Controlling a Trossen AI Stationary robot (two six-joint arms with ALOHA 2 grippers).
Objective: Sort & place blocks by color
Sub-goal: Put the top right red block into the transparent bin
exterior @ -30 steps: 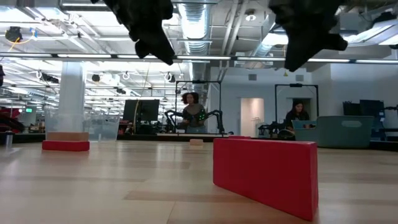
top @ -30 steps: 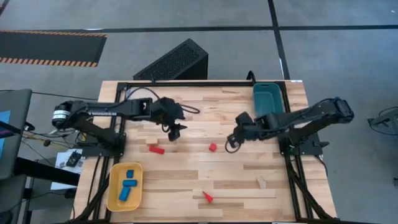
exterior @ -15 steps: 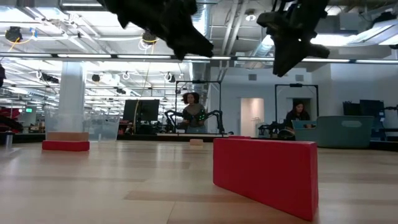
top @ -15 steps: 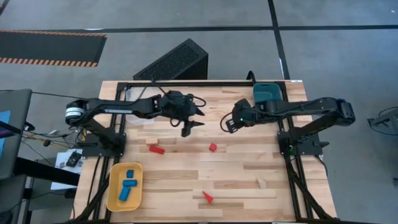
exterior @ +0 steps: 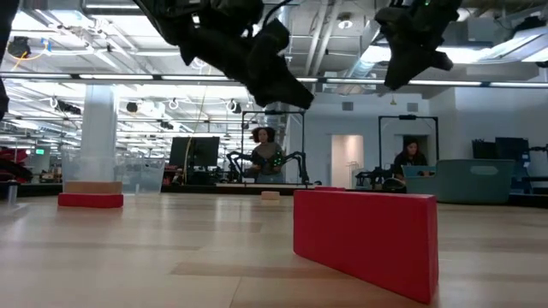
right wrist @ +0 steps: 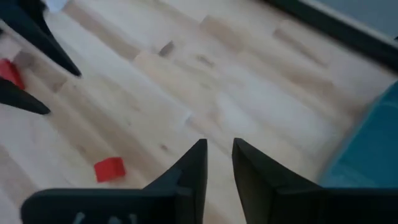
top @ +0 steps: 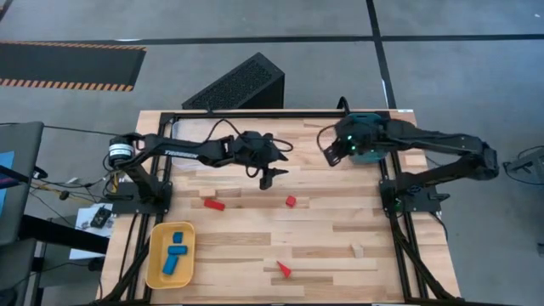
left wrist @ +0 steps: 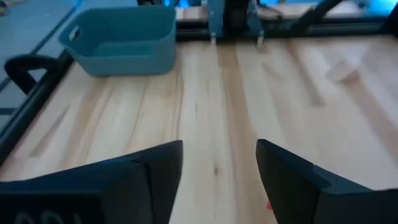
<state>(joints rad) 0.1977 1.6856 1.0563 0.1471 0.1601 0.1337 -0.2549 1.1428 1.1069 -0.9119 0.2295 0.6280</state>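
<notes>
A small red cube (top: 291, 201) sits on the table's middle. A flat red block (top: 214, 204) lies left of it beside a pale wood piece (top: 206, 195). A red wedge (top: 284, 269) and a pale block (top: 358, 250) lie nearer the front. Blue blocks (top: 177, 244) lie in the yellow tray (top: 151, 259). My left gripper (top: 274, 176) hangs open above the table, just far-left of the red cube, nothing between its fingers (left wrist: 155, 168). My right gripper (top: 327, 153) hovers beside the teal bin (top: 367, 136), its fingers (right wrist: 189, 165) a narrow gap apart and empty.
The teal bin stands at the far right corner, close to my right gripper. A black frame rail (top: 280, 113) runs along the far edge. Bare wood lies between the two grippers. People sit at desks in the room beyond (exterior: 267, 154).
My left gripper has gone toward the table's right and downward, rolling as it went, and now hangs near the red cube. My right gripper has risen and drawn back toward the far right, away from the red cube to the teal bin. No block has moved.
</notes>
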